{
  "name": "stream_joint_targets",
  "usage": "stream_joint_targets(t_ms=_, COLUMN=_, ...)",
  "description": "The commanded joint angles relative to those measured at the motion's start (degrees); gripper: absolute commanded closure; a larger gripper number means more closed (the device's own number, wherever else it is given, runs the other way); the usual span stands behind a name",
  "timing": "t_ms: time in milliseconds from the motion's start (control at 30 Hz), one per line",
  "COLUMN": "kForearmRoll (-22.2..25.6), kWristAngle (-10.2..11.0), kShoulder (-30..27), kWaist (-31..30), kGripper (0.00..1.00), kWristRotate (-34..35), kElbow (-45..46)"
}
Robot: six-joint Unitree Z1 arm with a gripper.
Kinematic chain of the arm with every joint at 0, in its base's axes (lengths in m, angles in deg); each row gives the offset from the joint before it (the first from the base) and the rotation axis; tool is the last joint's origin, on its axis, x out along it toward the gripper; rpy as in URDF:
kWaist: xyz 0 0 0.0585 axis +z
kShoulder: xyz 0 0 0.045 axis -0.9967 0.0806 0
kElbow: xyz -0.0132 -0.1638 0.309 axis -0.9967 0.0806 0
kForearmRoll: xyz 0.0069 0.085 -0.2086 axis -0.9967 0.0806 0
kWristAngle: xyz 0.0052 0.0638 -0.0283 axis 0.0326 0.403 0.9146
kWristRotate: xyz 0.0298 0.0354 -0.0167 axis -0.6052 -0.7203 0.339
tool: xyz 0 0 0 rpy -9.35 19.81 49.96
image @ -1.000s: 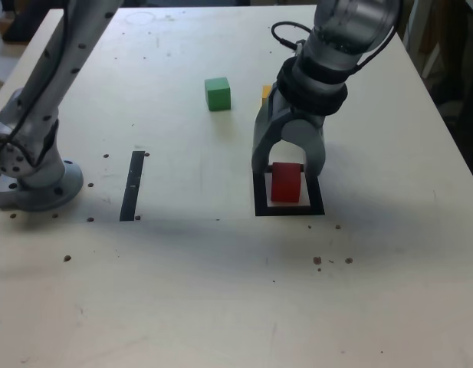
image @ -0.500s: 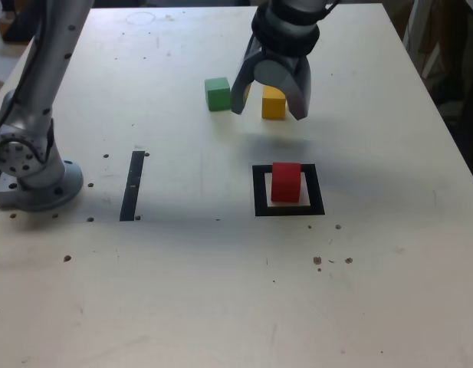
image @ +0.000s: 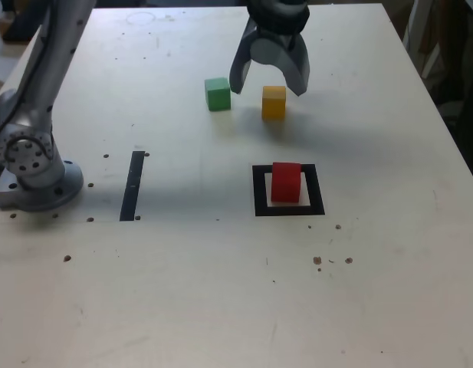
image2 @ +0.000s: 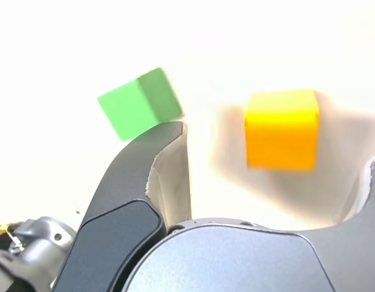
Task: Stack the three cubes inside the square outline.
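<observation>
Over the pale table (image: 175, 291), hovering with empty fingers (image2: 132, 167) spread wide apart.
Framing the yellow cube (image2: 282, 131) between them in the wrist view, hanging near the green cube (image2: 140, 104).

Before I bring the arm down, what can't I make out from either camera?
- Exterior view: the top edge cuts off the upper arm and wrist above the end effector.
- Exterior view: the far side of the red cube is hidden by the cube itself.
- Wrist view: one finger's outer part runs off the picture's edge.
- Wrist view: glare washes out the table's surface around the green cube and yellow cube.
- Both views: undersides of all cubes, hidden against the table.
</observation>
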Motion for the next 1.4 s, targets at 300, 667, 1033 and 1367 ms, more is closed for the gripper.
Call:
stream_joint_targets(t_ms=300, kForearmRoll=-0.35, kWristAngle=-0.01, kShoulder=5.03, kWaist=1.33, kGripper=0.22, kWristRotate=-1.55, kElbow=-4.04)
stream_joint_targets(t_ms=667, kForearmRoll=-1.37, kWristAngle=0.05, kShoulder=6.43, kWaist=1.31, kGripper=0.71, kWristRotate=-1.47, kElbow=-5.04)
stream_joint_targets(t_ms=1033, kForearmRoll=-1.47, kWristAngle=0.03, kShoulder=6.38, kWaist=1.23, kGripper=0.78, kWristRotate=-1.55, kElbow=-5.09)
stream_joint_targets(t_ms=1367, kForearmRoll=-0.54, kWristAngle=-0.3, kShoulder=4.75, kWaist=0.02, kGripper=0.78, kWristRotate=-1.26, kElbow=-5.57)
